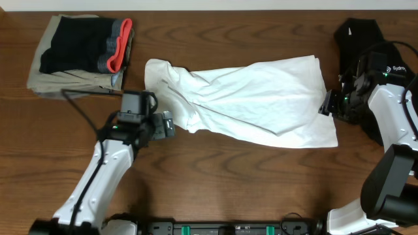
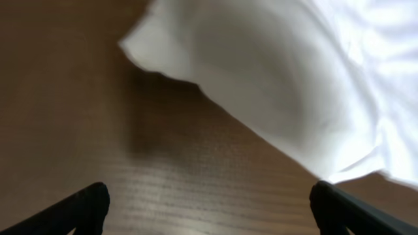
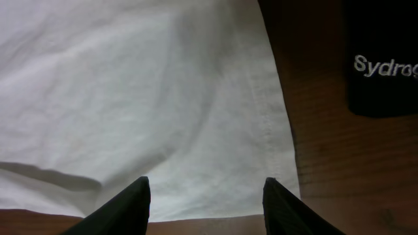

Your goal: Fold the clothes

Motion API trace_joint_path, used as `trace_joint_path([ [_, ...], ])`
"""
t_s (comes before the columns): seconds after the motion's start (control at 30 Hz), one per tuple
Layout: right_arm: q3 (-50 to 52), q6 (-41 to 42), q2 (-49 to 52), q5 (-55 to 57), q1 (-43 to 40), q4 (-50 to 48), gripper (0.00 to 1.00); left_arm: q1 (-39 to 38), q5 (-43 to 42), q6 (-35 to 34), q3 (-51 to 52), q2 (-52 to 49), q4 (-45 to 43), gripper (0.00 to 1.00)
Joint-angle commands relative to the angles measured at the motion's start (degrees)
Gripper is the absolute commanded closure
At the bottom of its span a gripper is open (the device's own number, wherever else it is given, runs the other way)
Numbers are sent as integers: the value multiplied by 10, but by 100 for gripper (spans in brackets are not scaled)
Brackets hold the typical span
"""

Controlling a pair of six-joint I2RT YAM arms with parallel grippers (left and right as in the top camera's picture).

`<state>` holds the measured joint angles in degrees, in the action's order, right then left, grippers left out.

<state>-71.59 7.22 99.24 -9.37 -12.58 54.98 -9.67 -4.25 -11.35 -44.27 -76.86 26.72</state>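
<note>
The white T-shirt (image 1: 248,98) lies crumpled across the middle of the table, its graphic and label hidden. My left gripper (image 1: 168,124) is open and empty just off the shirt's left end; in the left wrist view the shirt (image 2: 281,72) fills the upper right above my open fingers (image 2: 209,209). My right gripper (image 1: 326,104) is open at the shirt's right hem; in the right wrist view the hem (image 3: 196,98) lies in front of and between my open fingers (image 3: 206,202), which hold nothing.
A folded stack of beige, black and grey-red clothes (image 1: 81,52) sits at the back left. A black top with white lettering (image 1: 362,39) lies at the back right, also seen in the right wrist view (image 3: 382,59). Bare wood table (image 1: 228,176) lies in front.
</note>
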Motion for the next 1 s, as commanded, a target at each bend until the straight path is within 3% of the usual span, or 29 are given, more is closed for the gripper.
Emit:
trace_joint_path([
  [0.0,1,9,-15,-6,8,-1,46,-23,4,106,10,-40,-16,3],
  [0.2,1,9,-15,-6,8,-1,47,-65,-17,162,10,-114,-77,12],
  [0.4,1,9,-15,-6,8,-1,46,-82,-17,163,10,-162,-133,13],
  [0.57,1,9,-15,-5,8,-2,46,-82,-17,162,10,-168,-147,23],
  [0.77,1,9,-15,-5,8,-2,47,-82,-17,153,10,-167,-155,63],
  [0.97,1,9,-15,-5,8,-3,47,-82,-17,114,-7,-142,-111,88],
])
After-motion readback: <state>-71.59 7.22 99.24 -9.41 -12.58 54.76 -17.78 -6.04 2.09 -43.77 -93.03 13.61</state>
